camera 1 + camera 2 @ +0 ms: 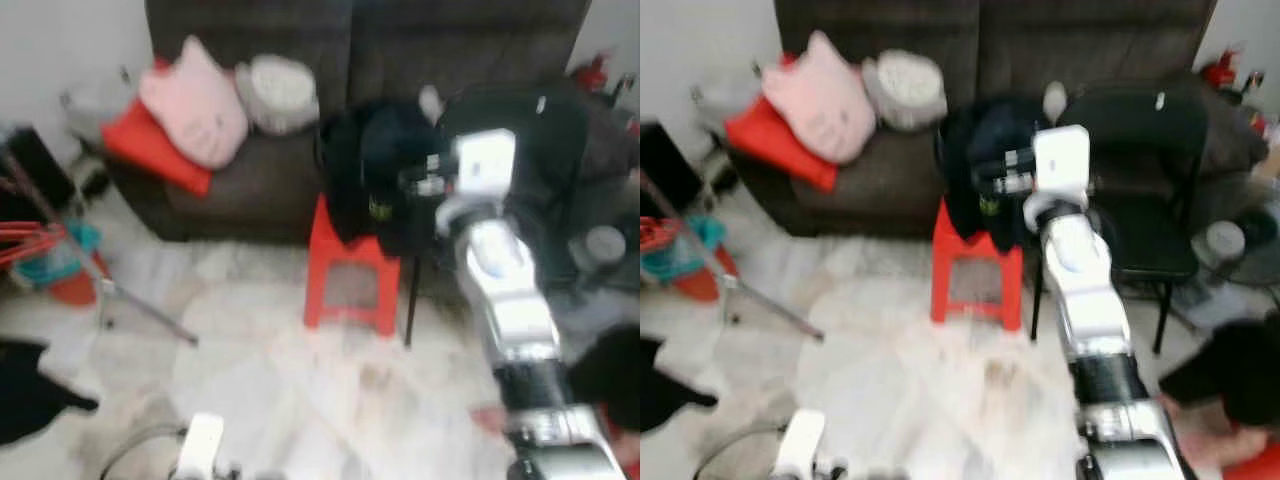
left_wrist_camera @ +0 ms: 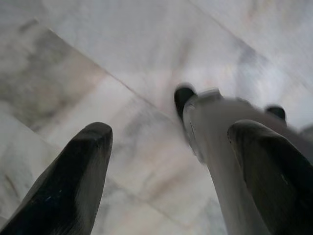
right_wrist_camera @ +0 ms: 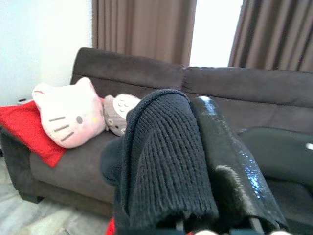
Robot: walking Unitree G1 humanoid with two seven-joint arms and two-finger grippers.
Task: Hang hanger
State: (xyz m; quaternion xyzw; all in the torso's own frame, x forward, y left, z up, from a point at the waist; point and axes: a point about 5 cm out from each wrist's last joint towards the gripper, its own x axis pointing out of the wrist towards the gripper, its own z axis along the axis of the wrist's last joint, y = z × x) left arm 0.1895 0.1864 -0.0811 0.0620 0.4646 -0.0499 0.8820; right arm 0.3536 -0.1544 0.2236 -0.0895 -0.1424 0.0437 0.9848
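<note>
At far left of the head view, a red-and-teal rack [image 1: 40, 255] and its metal pole sit blurred. Lower left: left tool [image 2: 171, 161] hangs idle over the marble floor [image 2: 122, 73], fingers spread, holding nothing. Centre: red stool [image 1: 348, 270] before the sofa [image 1: 250, 190], dark garments heaped above it. Right of centre: right tool [image 1: 990, 175] raised at the heap, fingers pinching a dark knitted garment [image 3: 164, 161]; no hanger can be made out. Judgement: keep the pinch firm, lift clear of the stool before turning toward the rack, move slowly.
</note>
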